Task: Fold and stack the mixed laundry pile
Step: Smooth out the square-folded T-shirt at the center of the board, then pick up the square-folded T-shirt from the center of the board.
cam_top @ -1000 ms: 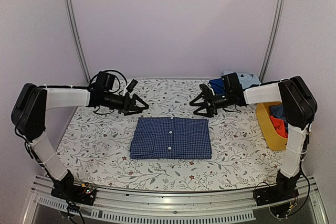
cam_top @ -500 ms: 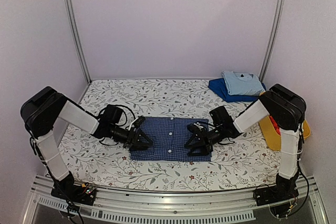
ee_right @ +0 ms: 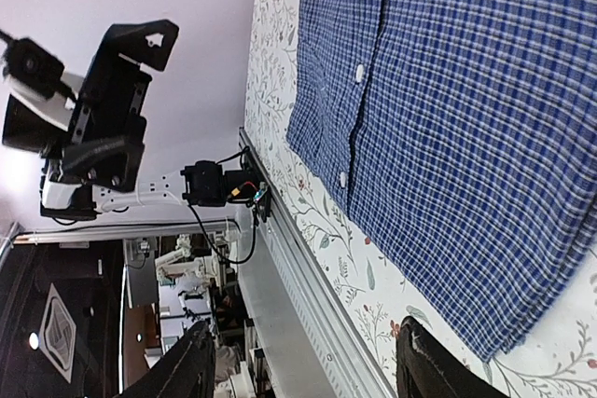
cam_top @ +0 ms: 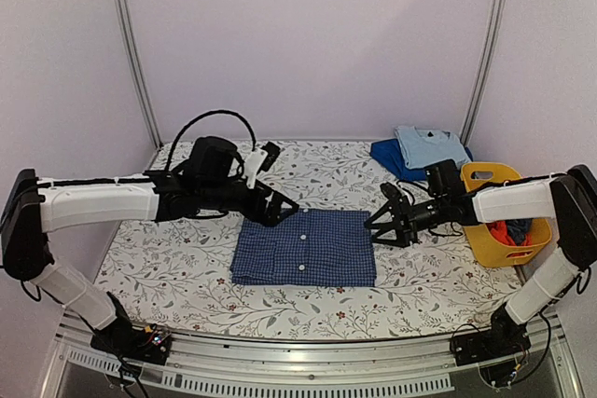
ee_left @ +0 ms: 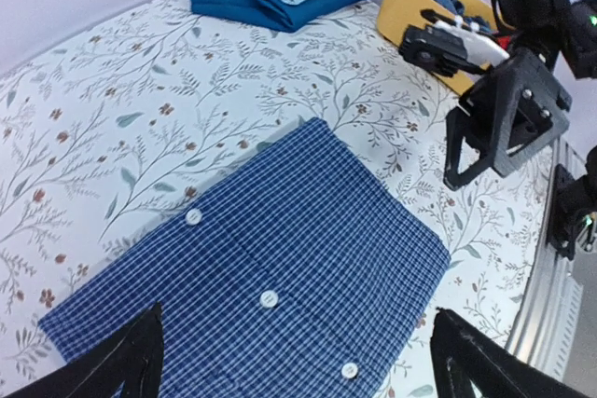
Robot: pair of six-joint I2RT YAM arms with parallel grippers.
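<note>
The shirt (cam_top: pixel 303 247) lies folded flat, buttons up, in the middle of the tabletop (cam_top: pixel 168 258), toward the near edge. Its long axis runs left to right, and the row of buttons crosses it near to far. I cannot tell which end holds the collar.

The left gripper (cam_top: pixel 280 212) hovers by the middle of the shirt's far edge with its jaws spread wide and empty. The right gripper (cam_top: pixel 387 224) sits just off the right edge, jaws apart, holding nothing.

The fold looks finished, so the step in hand is probably carrying the shirt to the stack (cam_top: pixel 424 151) at the far right. To do that well, each gripper should slide under a short edge and pinch every layer. Both should then lift together and level so the fold holds, and set the shirt square on the stack. The basket (cam_top: pixel 485 240) stands at the right, near the stack, with more clothes inside.
</note>
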